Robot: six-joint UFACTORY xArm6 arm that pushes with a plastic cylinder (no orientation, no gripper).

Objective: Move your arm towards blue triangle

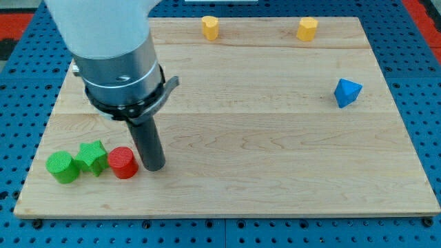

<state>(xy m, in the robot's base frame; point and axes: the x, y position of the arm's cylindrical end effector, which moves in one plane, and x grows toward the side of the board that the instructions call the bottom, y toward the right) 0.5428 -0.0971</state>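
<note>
The blue triangle [348, 92] lies on the wooden board [248, 138] at the view's right, a little above mid-height. My tip [154, 167] rests on the board at the lower left, far left of the blue triangle. It stands just right of a red cylinder [123, 162], close to it or touching it. The arm's grey and white body above the rod fills the upper left of the view.
A green star-shaped block [91, 157] and a green cylinder [62, 167] sit left of the red cylinder in a row. Two yellow blocks [210, 27] [307, 29] stand near the board's top edge. A blue perforated table surrounds the board.
</note>
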